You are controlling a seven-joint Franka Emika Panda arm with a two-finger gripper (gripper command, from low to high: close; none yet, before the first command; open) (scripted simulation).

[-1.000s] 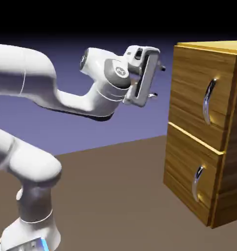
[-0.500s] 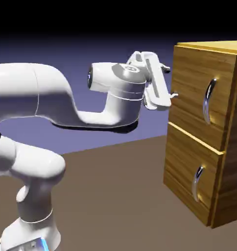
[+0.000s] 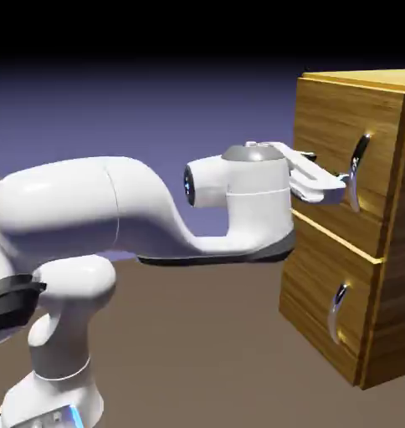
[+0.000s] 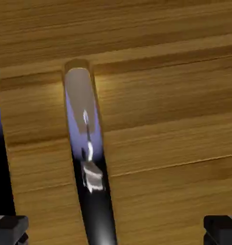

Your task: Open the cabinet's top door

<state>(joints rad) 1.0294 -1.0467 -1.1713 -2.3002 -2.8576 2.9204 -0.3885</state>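
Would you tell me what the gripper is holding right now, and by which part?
Nothing: the gripper is open, its fingertips wide apart around the top door's handle.

Golden-brown grained wood covers the cabinet [image 3: 381, 251] and its top door [image 3: 327, 159], just ahead of the white hand [image 3: 338, 179] with grey fingertips [image 4: 10, 228]. The door's curved handle [image 4: 87, 158] gleams silver with violet reflections.

cabinets: one [image 3: 348, 226]
doors: two, top door [image 3: 344, 171], lower door [image 3: 323, 301]
handles: two, top handle [image 3: 357, 171], lower handle [image 3: 338, 311]
arms: one [image 3: 139, 213]
grippers: one [image 3: 344, 180]
fingertips: two [image 4: 10, 227]
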